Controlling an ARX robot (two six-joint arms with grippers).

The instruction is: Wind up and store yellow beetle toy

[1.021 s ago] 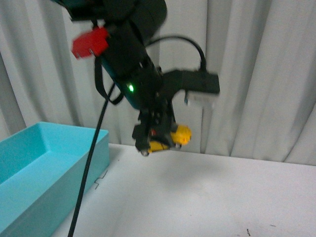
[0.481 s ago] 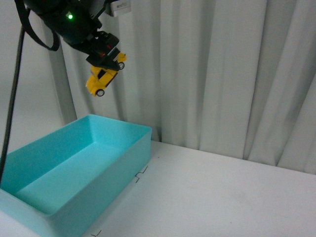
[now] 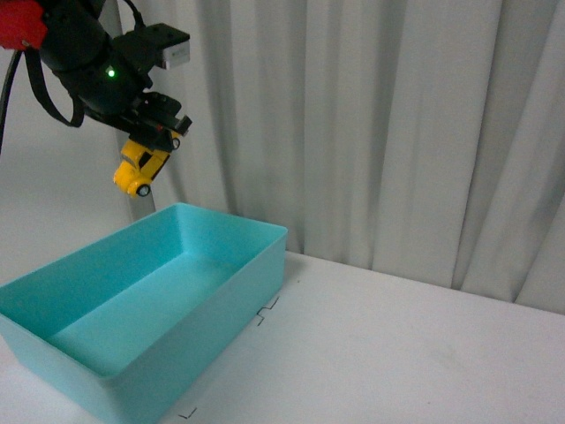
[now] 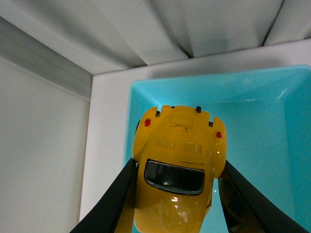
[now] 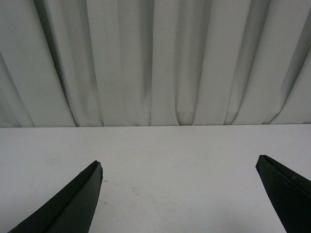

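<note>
Curtain [image 3: 371, 132] behind raised left arm [image 3: 79, 53], fingers [image 4: 114, 199] tight on yellow beetle toy [image 3: 137, 170]; right fingers [image 5: 73, 204] wide.

Front, right wrist face curtain [image 3: 397, 132]; left wrist above bin [image 3: 203, 340], shared.

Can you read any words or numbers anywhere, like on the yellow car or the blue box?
No text can be read anywhere.
White label on the left arm: too blurred to read.
Yellow beetle toy: no writing shows.
Turquoise bin: no writing shows.
</note>
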